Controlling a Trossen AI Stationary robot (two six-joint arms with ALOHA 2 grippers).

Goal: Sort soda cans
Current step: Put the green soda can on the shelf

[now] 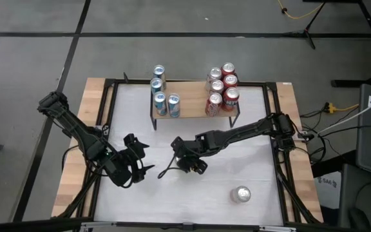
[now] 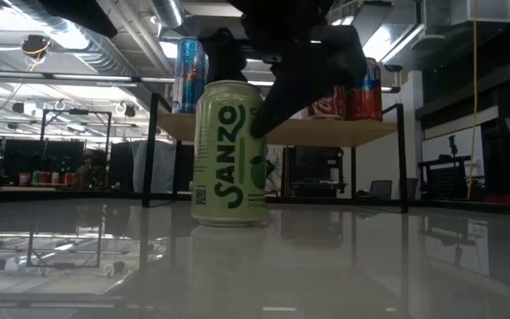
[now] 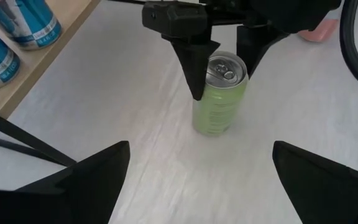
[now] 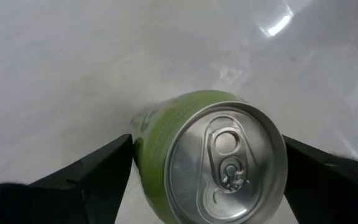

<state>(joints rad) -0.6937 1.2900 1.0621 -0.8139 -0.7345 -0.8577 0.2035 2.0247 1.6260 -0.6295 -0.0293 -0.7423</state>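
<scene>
The right claw (image 1: 187, 162) is hanging over the middle of the white table (image 1: 250, 154), its two dark fingers (image 3: 194, 62) spread wide on either side of a pale yellow-green metal can with a silver top (image 3: 219, 93). The can is standing upright between them, not yet squeezed, with no gap showing at either side; in the right wrist view the same can (image 4: 219, 158) is sitting directly below the camera.

The left claw (image 1: 133, 162) is waiting at about nine o'clock from that can, open and holding nothing, well apart from it with bare table between.

At twelve o'clock, a low wooden shelf on black legs (image 1: 192, 116) is running along the far edge. Four light blue and white cans (image 1: 163, 90) are standing in a cluster on its left part, and six red cans (image 1: 222, 87) are bunched on its right part.

One pink can (image 1: 241, 194) is standing alone at about five o'clock, near the front right corner, well clear of the black frame (image 1: 277, 148) along the table's side. The front left stretch of table is lying open.
</scene>
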